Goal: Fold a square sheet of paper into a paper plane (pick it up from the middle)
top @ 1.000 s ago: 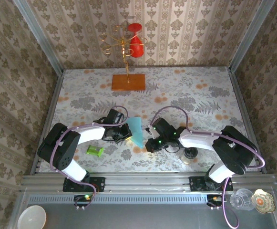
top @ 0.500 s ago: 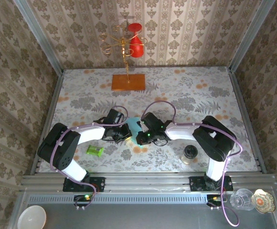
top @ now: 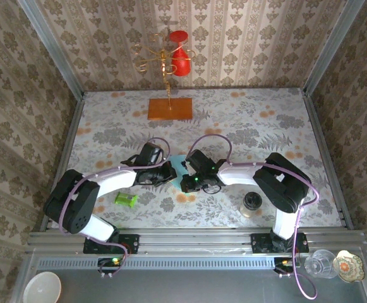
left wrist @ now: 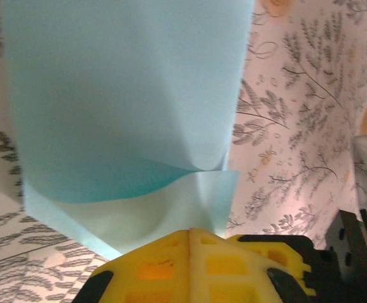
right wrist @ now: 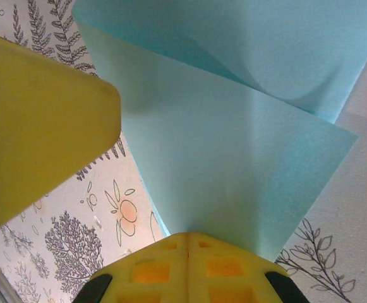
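As the left tool (left wrist: pixel 189 236) and right tool (right wrist: pixel 188 240) both sit shut and empty at the square sheet of paper (left wrist: pixel 126 95) at the middle of the bench (top: pixel 265 126), we judge it's folded over for creasing.

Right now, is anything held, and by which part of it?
Nothing: the left claw and the right claw are both shut and empty.

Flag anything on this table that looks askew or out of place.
The light-blue sheet of paper is not lying flat: it has a flap folded over, pinched by neither the left gripper nor the right gripper. The small green cylinder lies tipped on its side near the left arm.
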### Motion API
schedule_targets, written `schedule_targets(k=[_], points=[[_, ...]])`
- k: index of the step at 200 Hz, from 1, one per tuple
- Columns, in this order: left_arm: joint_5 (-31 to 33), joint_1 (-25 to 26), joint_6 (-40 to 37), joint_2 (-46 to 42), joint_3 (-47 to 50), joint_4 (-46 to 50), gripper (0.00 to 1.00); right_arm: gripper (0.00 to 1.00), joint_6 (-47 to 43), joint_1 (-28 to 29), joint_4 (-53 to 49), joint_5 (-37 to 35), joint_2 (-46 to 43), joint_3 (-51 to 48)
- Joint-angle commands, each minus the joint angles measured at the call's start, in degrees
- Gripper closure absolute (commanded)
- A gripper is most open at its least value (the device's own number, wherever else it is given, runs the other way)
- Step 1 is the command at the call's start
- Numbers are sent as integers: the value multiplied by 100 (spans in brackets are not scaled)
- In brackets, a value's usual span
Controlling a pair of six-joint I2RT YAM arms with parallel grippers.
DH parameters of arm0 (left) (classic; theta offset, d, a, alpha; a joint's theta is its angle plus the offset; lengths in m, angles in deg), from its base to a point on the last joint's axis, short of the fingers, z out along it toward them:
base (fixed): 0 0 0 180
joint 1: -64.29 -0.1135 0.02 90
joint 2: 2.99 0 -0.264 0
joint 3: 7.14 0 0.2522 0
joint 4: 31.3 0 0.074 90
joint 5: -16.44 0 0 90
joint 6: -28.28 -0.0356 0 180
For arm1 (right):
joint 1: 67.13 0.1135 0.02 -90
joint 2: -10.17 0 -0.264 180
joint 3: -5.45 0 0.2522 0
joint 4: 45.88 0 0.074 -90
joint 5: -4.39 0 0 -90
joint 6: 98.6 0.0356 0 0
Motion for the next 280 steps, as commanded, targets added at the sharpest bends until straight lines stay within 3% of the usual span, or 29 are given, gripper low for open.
schedule_targets(k=[1,91,175,238,280], points=[[-201,99,-269,-43,71,-155,95,99,114,29,-631,-369,286,-41],[-293,218,-120,591,106,-646,95,99,158,15,-765,-418,316,-17],[251,154,143,733,531,-861,97,100,532,21,-929,-536,360,-314],[153,-382,-226,549,733,-929,97,100,862,21,-1224,-781,459,-588],[-122,-1109,-630,511,752,-873,97,100,993,12,-1176,-849,428,-750]])
